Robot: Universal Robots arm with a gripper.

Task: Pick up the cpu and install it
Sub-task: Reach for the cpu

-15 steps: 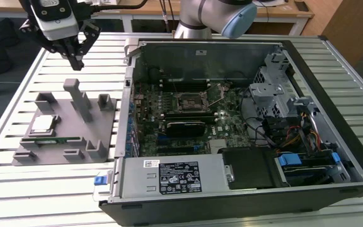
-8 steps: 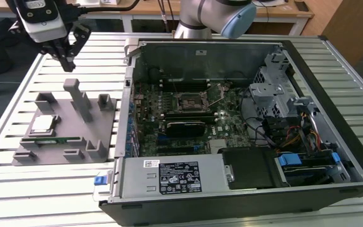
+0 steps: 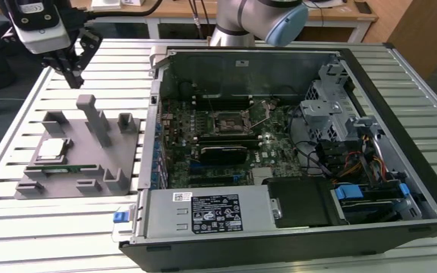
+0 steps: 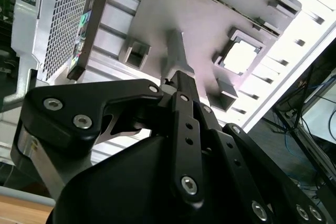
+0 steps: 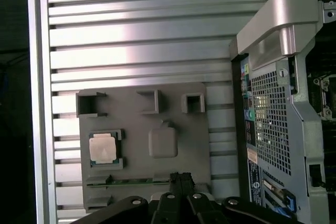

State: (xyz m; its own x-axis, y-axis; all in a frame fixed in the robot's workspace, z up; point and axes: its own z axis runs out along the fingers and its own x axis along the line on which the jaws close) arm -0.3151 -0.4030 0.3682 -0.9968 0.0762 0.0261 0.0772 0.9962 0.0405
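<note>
Ana: Where is the cpu?
Ben: The cpu (image 3: pixel 52 149) lies flat in a square pocket on the grey plate (image 3: pixel 78 156). The plate sits on the slatted table (image 3: pixel 112 57).
Ana: And where is the claw?
Ben: In the exterior view the claw (image 3: pixel 73 83) hangs in the air. The cpu is at about six o'clock from it, a little toward seven. The two are well apart and do not touch.
Ana: Is the claw holding anything?
Ben: No. Its tips are pinched together with nothing between them. The first wrist view shows the claw (image 5: pixel 181 178) like that, and so does the second wrist view (image 4: pixel 177 75).
Ana: How many things are there?
Ben: One cpu, one claw, one grey plate, one green memory stick (image 3: pixel 63 168) and one computer case (image 3: pixel 241 65).
Ana: Where do they lie?
Ben: In the exterior view the memory stick is just beside the cpu, at about five o'clock from it, on the same plate. The case lies open just beside the plate, at three o'clock from it. Inside the case, one square socket (image 3: pixel 229 120) sits on the board (image 3: pixel 275 151), at about three o'clock from the cpu and well apart from it.
Ana: What does the cpu look like?
Ben: It is small, flat and square. Its top is silvery white, with a thin dark green rim around it. In the first wrist view the cpu (image 5: pixel 102 148) looks pale against the grey plate (image 5: pixel 136 135), and it is much smaller than the plate.
</note>
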